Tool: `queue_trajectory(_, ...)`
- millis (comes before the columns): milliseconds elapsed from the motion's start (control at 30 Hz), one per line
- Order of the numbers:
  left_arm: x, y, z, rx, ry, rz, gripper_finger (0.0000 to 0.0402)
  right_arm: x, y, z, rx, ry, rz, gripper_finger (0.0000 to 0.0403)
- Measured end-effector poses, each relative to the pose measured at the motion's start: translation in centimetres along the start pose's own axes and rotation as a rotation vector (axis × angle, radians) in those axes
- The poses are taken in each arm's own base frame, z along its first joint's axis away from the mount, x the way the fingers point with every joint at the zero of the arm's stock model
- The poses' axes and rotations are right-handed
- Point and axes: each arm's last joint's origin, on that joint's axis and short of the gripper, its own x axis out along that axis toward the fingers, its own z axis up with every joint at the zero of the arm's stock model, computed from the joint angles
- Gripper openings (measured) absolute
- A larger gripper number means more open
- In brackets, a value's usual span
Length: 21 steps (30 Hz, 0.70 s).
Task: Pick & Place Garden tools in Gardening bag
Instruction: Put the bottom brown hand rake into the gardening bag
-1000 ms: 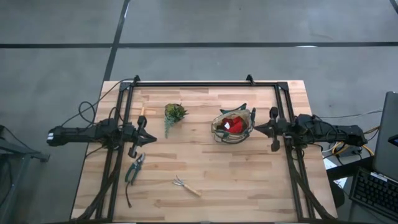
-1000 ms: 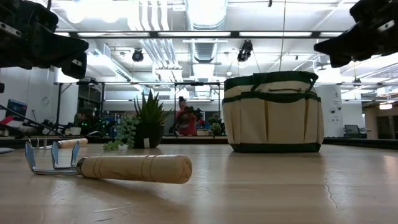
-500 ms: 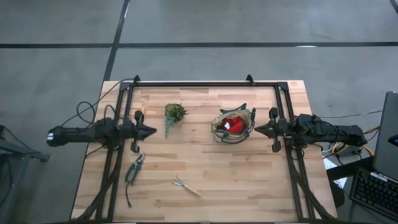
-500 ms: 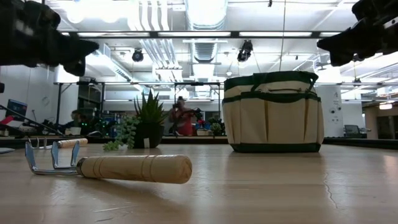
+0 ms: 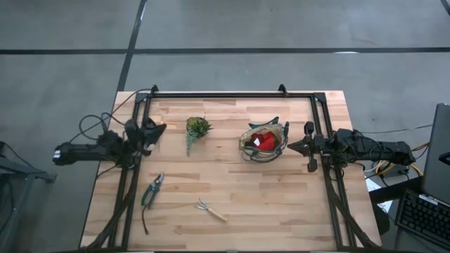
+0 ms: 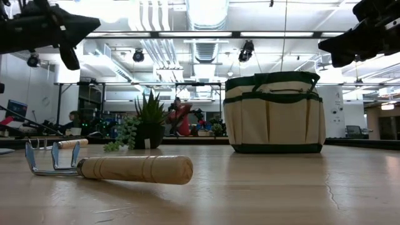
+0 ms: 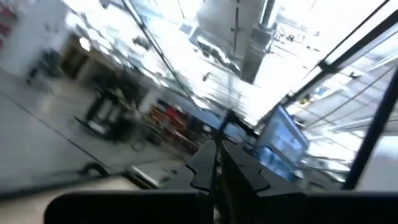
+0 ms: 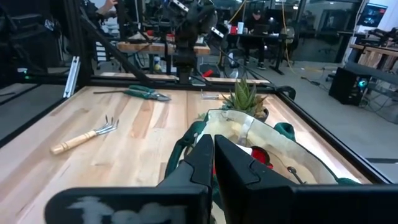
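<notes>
The beige gardening bag with green trim stands upright right of the table's middle, and a red glove shows inside it. Green-handled pruners lie flat at the near left. The wooden-handled hand fork lies flat near the front edge, close in the low view. My left gripper is shut and empty, high above the table's left side, left of the plant. My right gripper is shut and empty, in the air just right of the bag. The other glove and the dark-handled pruners do not show plainly.
A small leafy green plant stands left of the bag. A black metal frame runs along the far edge and down both sides of the table. There is bare wood between the pruners, the fork and the bag. People show in the room behind the table.
My left gripper has drawn back toward the table's left and far edges, risen, and tipped upward; its wrist view now looks at the ceiling. It has stayed shut and empty. The tools and the bag have not moved.
</notes>
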Motion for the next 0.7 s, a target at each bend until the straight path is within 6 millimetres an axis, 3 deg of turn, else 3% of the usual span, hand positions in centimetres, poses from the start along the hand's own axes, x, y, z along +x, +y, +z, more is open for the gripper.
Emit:
queue_trajectory(267,0.4,-0.3,-1.7,-0.108,0.189,-0.044,0.0050,0.0,0.0,0.0,-0.001,0.003,0.000,0.0008)
queue_trajectory(700,3.9,-3.7,-2.8,-0.223,0.505,-0.100,0.0193,0.0,0.0,0.0,-0.001,0.005,0.000,0.0008)
